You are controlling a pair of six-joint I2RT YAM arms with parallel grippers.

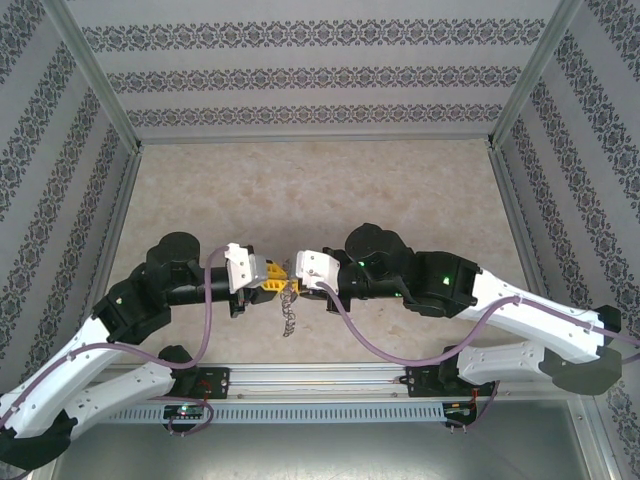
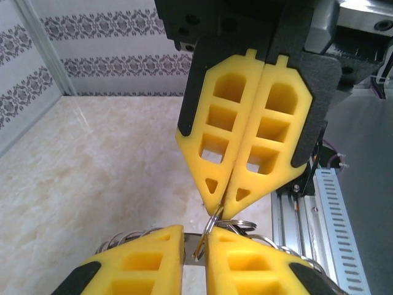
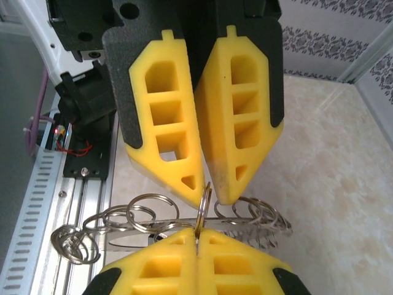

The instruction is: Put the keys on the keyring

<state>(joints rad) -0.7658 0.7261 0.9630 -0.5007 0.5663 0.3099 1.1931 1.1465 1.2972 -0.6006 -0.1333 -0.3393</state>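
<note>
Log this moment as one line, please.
left hand: closing on wire loop | right hand: shut on same loop | keyring: held up between both hands, above table | key: not visible

I see matt yellow plastic fingers (image 3: 166, 123) set in black textured holders, and between my grippers the keyring (image 3: 184, 224) of shiny bare metal wire loops. Beneath them lies glossy marble-look table (image 2: 92, 166).

Both arms carry white link shells, black joint housings and looping purple cables. The left gripper (image 1: 277, 279) and right gripper (image 1: 297, 277) have yellow, cut-out ribbed fingers (image 2: 236, 138).
</note>
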